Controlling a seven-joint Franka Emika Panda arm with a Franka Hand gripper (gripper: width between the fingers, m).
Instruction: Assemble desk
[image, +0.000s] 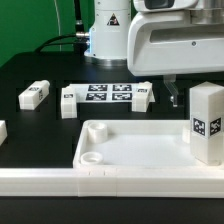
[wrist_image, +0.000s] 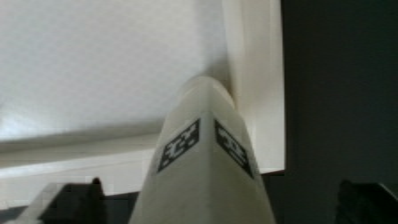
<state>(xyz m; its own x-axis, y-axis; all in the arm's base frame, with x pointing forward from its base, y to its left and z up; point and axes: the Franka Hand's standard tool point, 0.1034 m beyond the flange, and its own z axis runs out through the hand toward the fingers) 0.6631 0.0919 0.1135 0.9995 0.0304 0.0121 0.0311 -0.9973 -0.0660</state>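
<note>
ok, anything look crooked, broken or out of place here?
Nothing stands out. One leg stands upright at the tabletop's corner on the exterior view's right, with no visible lean. The claw is open around it. Spare legs lie loose on the black table beyond, none looking damaged.

tabletop (image: 140, 150): white; leg (image: 207, 118): white, black-and-white tag; table (image: 30, 125): black; marker board (image: 110, 93): white, black-and-white tags; backdrop (image: 30, 25): green.
</note>
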